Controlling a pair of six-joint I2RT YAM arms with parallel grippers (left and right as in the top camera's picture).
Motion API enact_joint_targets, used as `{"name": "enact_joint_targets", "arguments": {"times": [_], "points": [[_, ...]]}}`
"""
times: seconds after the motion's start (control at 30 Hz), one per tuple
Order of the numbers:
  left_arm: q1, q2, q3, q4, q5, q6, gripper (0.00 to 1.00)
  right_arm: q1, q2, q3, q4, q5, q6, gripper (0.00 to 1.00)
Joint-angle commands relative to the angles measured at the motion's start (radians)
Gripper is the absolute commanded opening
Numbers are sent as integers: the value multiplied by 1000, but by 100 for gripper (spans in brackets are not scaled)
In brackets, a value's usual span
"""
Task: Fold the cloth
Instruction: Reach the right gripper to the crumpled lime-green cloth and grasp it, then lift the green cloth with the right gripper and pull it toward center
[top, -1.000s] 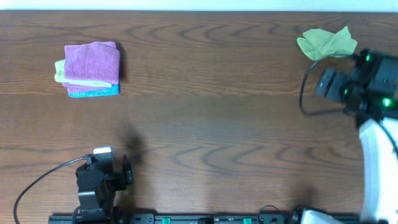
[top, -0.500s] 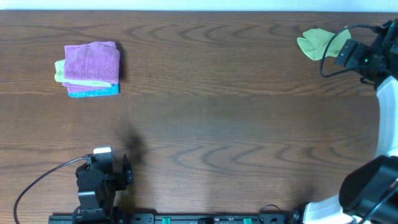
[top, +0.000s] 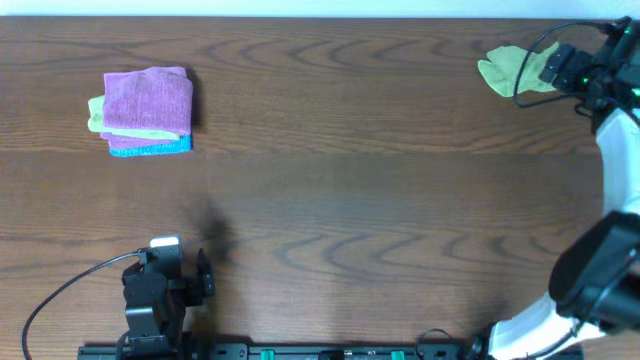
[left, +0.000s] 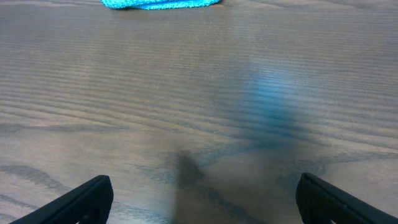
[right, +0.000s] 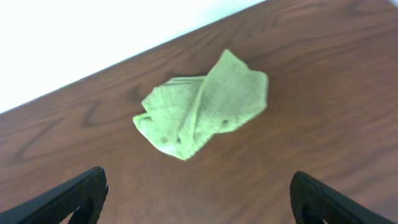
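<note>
Right gripper (right: 199, 202): jaws apart, nothing between. Arm has swung toward far edge within last second and now faces cloth (right: 202, 102). Cloth crumpled, unmoved, near far right corner of table (top: 350, 200) (fold not begun; grasp likely next). Left gripper (left: 202, 199): jaws apart, parked near front edge. Dark wood grain; folded stack (top: 148, 112) far left.

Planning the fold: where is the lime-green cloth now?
Overhead, the cloth lies crumpled at the far right corner of the table, beside the open right gripper.
</note>
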Motion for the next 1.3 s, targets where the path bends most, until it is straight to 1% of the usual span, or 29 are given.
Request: {"name": "enact_joint_targets", "arguments": {"times": [0.0, 0.03, 0.1, 0.23, 0.5, 0.97, 1.03, 1.17, 1.23, 1.27], "points": [[-4, -6, -22, -9, -17, 7, 95, -11, 72, 18, 54, -75, 96, 92], [-4, -6, -22, -9, -17, 7, 95, -11, 96, 18, 87, -87, 123, 90], [-4, -6, -22, -9, -17, 7, 95, -11, 129, 21, 130, -96, 160, 89], [-4, -6, -22, -9, -17, 7, 95, -11, 197, 49, 172, -99, 207, 88], [-4, -6, -22, -9, -17, 7, 95, -11, 316, 128, 188, -100, 217, 87], [-4, -6, -22, -9, -17, 7, 95, -6, 436, 131, 259, -122, 239, 81], [-4, -6, -22, -9, -17, 7, 95, -6, 447, 131, 274, -126, 252, 78], [-4, -6, -22, -9, -17, 7, 95, -6, 468, 131, 303, -152, 261, 76], [-4, -6, -22, -9, -17, 7, 95, -6, 475, 131, 312, -165, 268, 68], [-4, -6, -22, -9, -17, 7, 95, -6, 478, 131, 316, -170, 270, 62]]}}
